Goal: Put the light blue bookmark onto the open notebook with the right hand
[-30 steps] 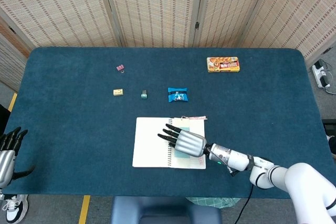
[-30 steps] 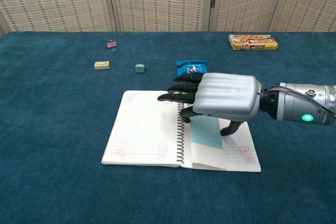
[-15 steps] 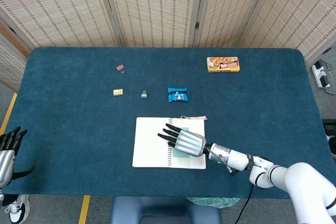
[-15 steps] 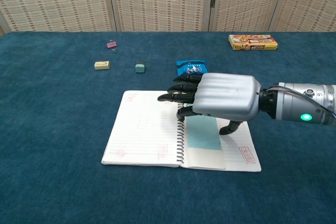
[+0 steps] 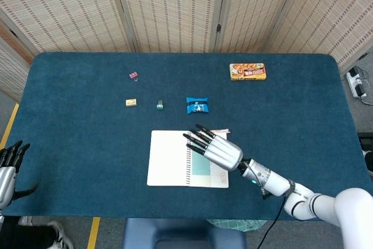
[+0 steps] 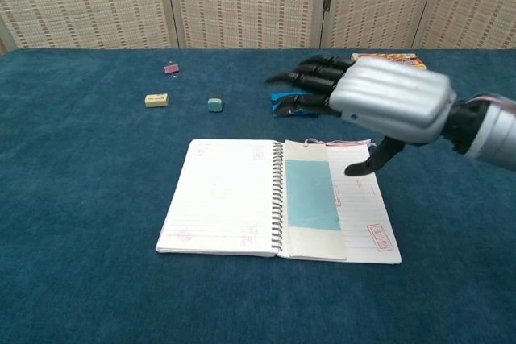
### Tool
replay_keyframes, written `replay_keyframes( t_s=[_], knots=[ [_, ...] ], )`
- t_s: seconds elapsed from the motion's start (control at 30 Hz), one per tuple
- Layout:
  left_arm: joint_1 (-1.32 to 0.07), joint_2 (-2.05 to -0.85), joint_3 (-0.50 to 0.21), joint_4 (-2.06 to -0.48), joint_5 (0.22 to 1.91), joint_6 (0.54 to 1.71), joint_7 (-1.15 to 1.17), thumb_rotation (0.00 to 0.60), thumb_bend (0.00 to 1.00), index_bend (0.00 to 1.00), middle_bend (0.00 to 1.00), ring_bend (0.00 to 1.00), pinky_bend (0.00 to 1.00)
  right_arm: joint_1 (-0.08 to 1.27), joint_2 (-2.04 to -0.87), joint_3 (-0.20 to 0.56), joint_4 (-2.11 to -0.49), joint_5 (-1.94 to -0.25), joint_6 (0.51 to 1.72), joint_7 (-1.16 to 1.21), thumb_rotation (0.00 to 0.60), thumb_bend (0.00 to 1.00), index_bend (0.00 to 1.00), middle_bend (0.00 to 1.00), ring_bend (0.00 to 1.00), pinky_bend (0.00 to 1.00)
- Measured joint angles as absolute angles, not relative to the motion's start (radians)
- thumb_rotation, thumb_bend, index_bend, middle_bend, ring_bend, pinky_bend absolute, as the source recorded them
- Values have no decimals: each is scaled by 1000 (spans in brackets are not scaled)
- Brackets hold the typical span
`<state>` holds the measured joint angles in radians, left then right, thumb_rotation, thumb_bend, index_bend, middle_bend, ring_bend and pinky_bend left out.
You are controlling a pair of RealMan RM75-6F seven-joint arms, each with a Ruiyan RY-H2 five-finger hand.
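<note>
Placement looks done: the light blue bookmark [image 6: 310,193] lies flat on the right-hand page of the open notebook [image 6: 226,196], just beside the spiral binding, with nothing touching it. The right robot hand [image 6: 379,101] hangs above the notebook's far edge, fingers spread and empty. A clean retreat means lifting straight up and away toward the right, keeping the thumb clear of the page so the bookmark is not dragged. The left robot hand [image 5: 8,167] sits at the worktop [image 5: 70,144] edge, fingers extended, holding nothing. No containers are in view; a blue packet [image 5: 198,105] lies beyond the notebook.
</note>
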<state>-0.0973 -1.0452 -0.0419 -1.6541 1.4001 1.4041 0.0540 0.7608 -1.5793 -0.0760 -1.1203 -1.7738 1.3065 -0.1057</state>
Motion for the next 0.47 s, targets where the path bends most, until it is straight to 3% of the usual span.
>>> replay_keyframes(
  t_s=[0.07,0.27,0.47],
  knots=[
    [-99,-1046,-40,-1651,1405,1402,50,600,227,4,0,0,0,686,-1552,-55,-1186,-1708,1367,-118,600,1,4,0,0,31],
    [-106,-1055,-42,-1625,1415,1397,29,600,229,0,0,0,0,452,-1396,-42,-1413,-1518,1500,-232,600,0,0,0,0,0],
    [-110,-1076,-40,-1599,1470,1426,21,600,229,0,0,0,0,273,-1296,-44,-1482,-1415,1638,-264,600,0,0,0,0,0]
  ],
)
